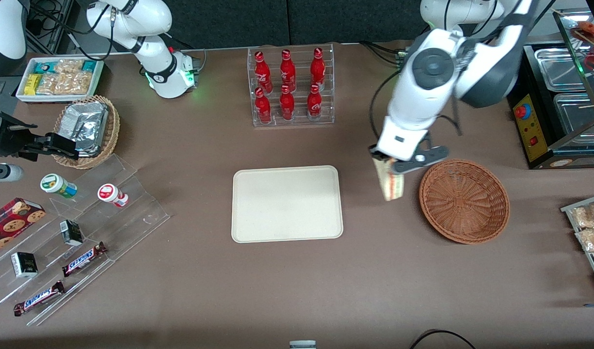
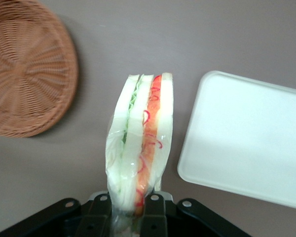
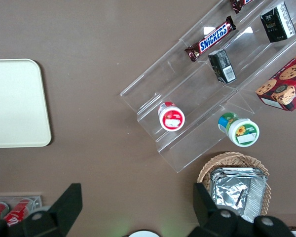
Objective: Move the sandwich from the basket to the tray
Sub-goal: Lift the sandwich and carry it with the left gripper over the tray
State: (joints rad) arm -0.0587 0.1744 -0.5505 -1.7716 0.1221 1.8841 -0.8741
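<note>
Film-wrapped triangular sandwich in end effector

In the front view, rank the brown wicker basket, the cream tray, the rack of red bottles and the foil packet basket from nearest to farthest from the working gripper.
The gripper, shut on the sandwich, hangs over bare table between basket and tray.
1. Basket: beside it, toward the working arm's end.
2. Tray: beside it, toward the parked arm's end.
3. Bottle rack: farther from the camera.
4. Foil packet basket: at the parked arm's end.

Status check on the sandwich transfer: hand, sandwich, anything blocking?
Hand shut on sandwich, in the air between basket and tray. Sandwich out of basket, not yet over tray. Nothing seen lying on tray.
</note>
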